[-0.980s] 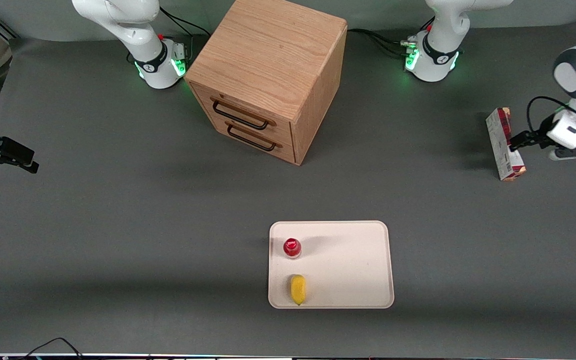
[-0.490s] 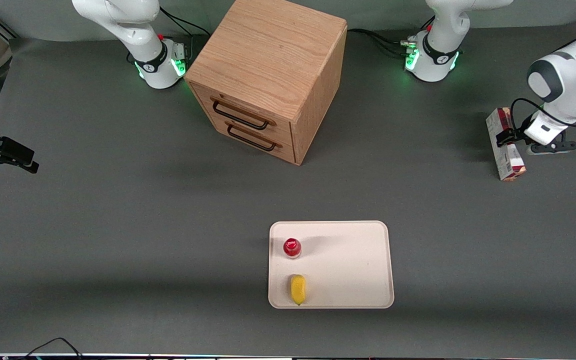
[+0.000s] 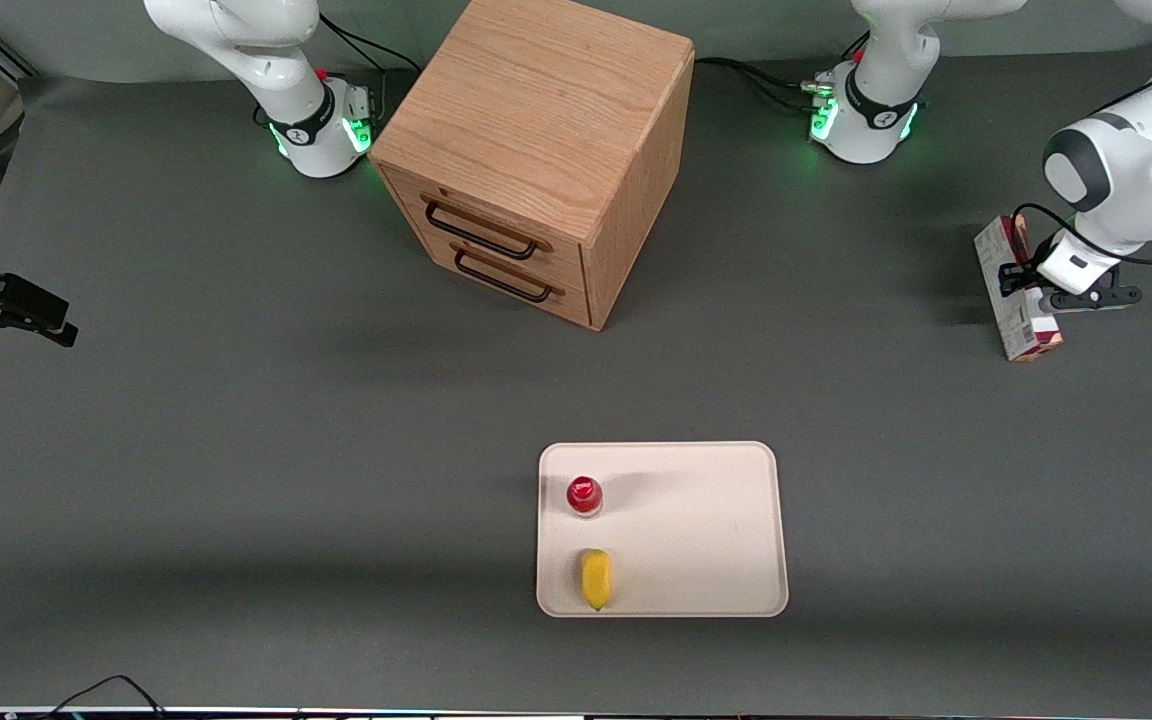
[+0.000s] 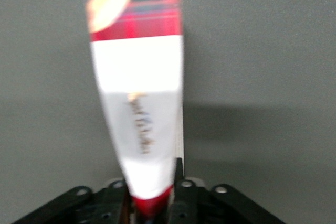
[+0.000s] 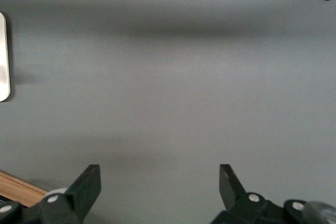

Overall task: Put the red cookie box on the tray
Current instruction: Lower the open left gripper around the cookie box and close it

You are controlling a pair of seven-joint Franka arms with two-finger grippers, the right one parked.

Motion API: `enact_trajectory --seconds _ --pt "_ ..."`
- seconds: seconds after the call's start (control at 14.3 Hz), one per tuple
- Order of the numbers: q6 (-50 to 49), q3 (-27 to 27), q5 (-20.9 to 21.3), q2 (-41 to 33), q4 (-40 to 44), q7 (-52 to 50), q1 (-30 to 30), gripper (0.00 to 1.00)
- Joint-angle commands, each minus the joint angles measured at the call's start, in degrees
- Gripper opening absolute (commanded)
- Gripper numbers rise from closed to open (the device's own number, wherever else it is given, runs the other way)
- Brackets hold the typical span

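Note:
The red cookie box (image 3: 1002, 285) is a long narrow carton with dark red and white faces, at the working arm's end of the table, level with the cabinet's drawers. My left gripper (image 3: 1020, 276) is shut on it near its middle. In the left wrist view the red cookie box (image 4: 139, 93) runs lengthwise away from the gripper (image 4: 152, 184), its red end pinched between the black fingers (image 4: 178, 178). The cream tray (image 3: 706, 530) lies nearer the front camera, mid-table, well apart from the box.
On the tray stand a small red-capped bottle (image 3: 584, 494) and a yellow item (image 3: 595, 578), both along the edge toward the parked arm. A wooden drawer cabinet (image 3: 536, 140) stands farther from the camera than the tray.
The left arm's wrist has come down and closed in over the box. The box has turned slightly, its near end shifting toward the working arm's edge of the table.

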Motion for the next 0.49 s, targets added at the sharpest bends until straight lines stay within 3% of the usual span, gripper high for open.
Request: enact_trajectory --seconds 0.0,0.21,0.42 --pt "-0.67 0.31 0.13 -0.86 0.37 0.29 -0.59 0.00" --pt "-6.70 -0.22 0.04 -2.53 4.57 0.03 -1.11 0.00" --pt "-18.91 -5.04 0.04 -4.29 13.69 -2.16 -1.11 0.00"
